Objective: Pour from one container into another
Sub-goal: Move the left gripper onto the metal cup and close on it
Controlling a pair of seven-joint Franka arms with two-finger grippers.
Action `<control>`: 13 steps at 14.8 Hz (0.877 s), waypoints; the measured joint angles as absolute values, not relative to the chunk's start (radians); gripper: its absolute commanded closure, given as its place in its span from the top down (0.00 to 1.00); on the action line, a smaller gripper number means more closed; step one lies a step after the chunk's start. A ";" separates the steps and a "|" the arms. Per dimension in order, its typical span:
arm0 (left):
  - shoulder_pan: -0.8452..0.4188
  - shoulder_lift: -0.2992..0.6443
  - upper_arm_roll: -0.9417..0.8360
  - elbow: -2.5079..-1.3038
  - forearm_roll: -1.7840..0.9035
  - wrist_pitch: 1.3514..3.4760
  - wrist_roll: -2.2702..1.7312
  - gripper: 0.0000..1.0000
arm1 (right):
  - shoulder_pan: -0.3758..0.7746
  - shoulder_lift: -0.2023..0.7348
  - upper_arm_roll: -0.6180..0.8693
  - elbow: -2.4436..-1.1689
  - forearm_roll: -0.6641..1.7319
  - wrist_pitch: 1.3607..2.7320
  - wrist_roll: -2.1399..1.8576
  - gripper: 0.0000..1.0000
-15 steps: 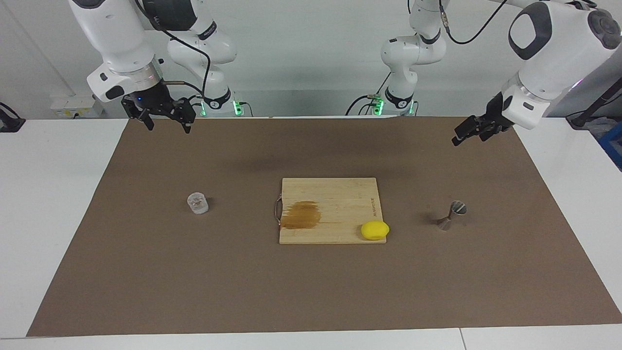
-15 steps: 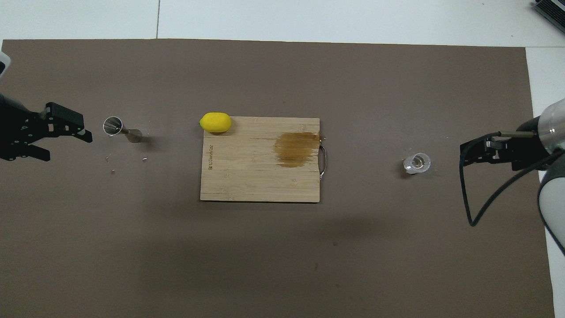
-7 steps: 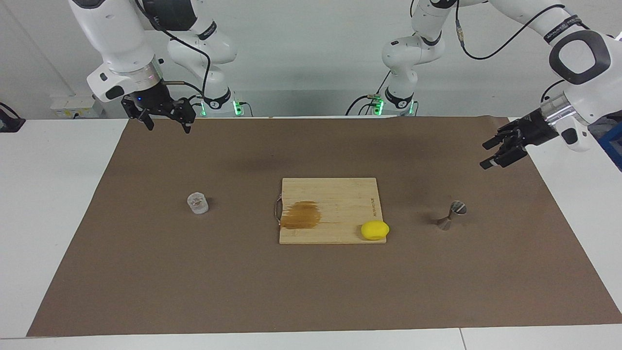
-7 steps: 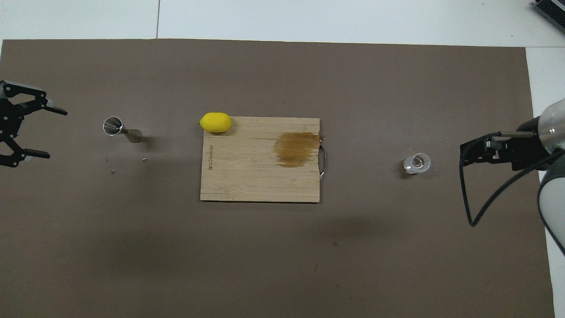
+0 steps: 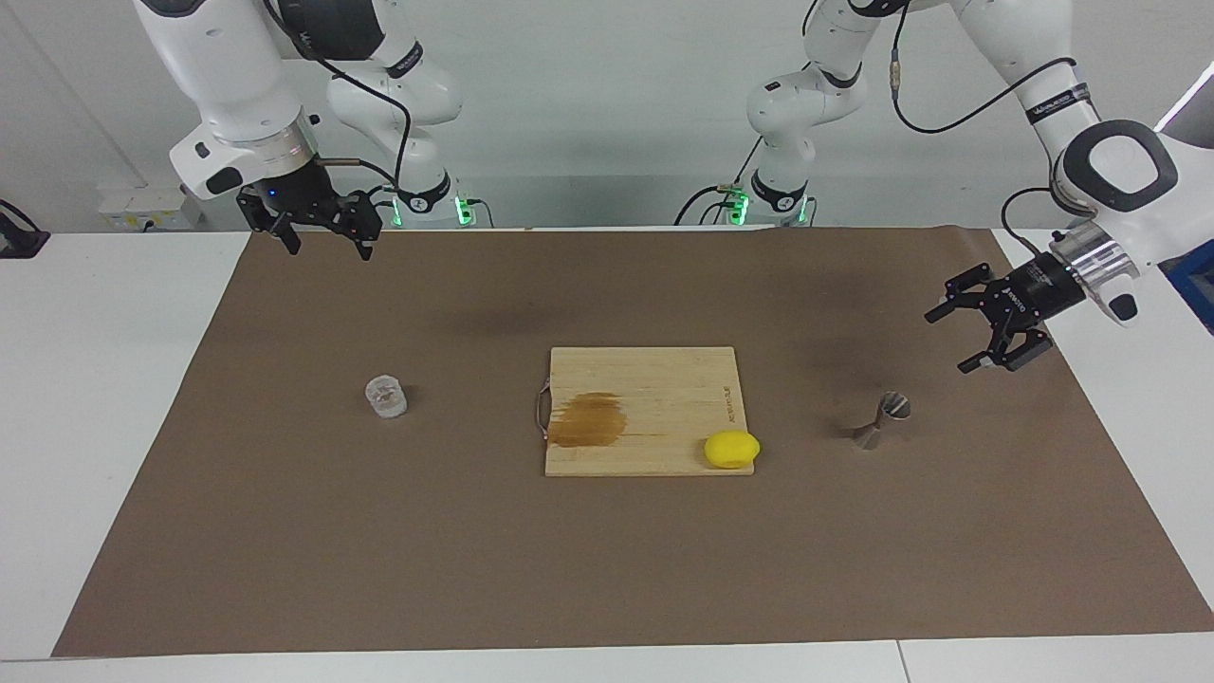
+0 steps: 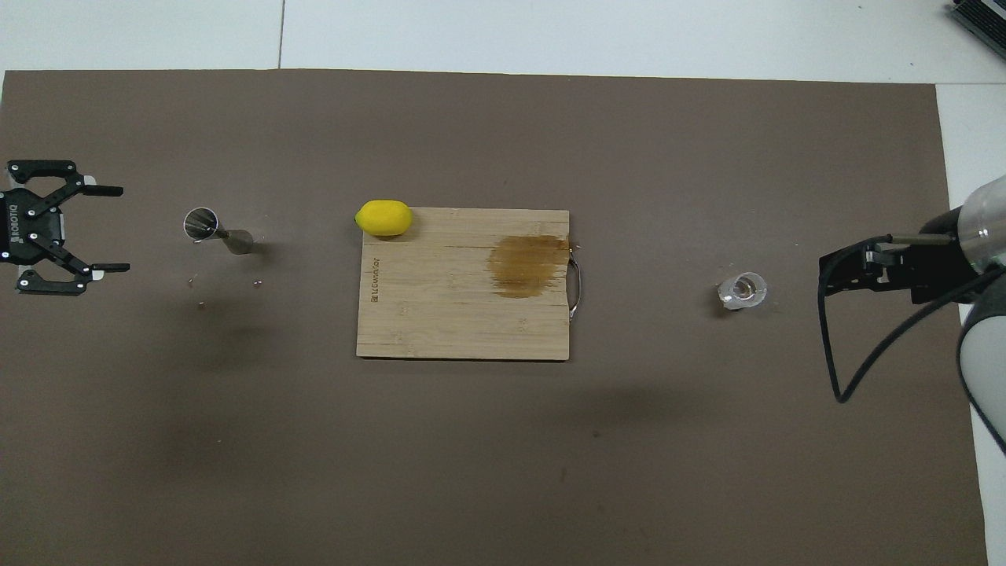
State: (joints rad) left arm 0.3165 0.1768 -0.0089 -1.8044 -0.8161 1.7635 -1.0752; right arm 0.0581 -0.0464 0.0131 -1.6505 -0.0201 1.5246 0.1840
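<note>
The small clear glass tumbler [image 5: 386, 396] [image 6: 741, 290] stands on the brown mat toward the right arm's end of the table. The steel hourglass jigger [image 5: 880, 420] [image 6: 214, 230] stands on the mat toward the left arm's end. My left gripper [image 5: 948, 340] [image 6: 120, 229] hangs open well above the mat, beside the jigger and apart from it, its fingertips turned toward it and holding nothing. My right gripper [image 5: 329, 250] [image 6: 827, 271] waits open and raised over the mat's edge by its own base, well clear of the tumbler.
A wooden cutting board [image 5: 654, 379] [image 6: 456, 314] with a brown stain [image 5: 588, 419] lies mid-table between the two containers. A yellow lemon [image 5: 731, 449] [image 6: 383, 218] rests at the board's corner on the jigger's side. The brown mat [image 5: 607, 569] covers most of the table.
My left gripper has come down from high over the mat's edge and turned its open fingers toward the jigger. The right arm, tumbler and jigger have not moved.
</note>
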 measured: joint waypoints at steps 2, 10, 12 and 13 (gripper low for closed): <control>0.351 0.176 -0.009 -1.851 -0.874 1.769 -1.084 1.00 | 0.058 -0.046 0.013 -1.651 -0.020 1.525 0.184 1.00; 0.368 0.212 -0.023 -1.965 -1.076 1.927 -1.085 1.00 | 0.058 -0.046 0.013 -1.651 -0.020 1.525 0.184 1.00; 0.349 0.220 -0.025 -1.993 -1.106 1.968 -1.075 1.00 | 0.058 -0.046 0.013 -1.651 -0.020 1.525 0.184 1.00; 0.338 0.220 -0.026 -2.009 -1.117 1.984 -1.061 1.00 | 0.058 -0.046 0.013 -1.651 -0.020 1.525 0.184 1.00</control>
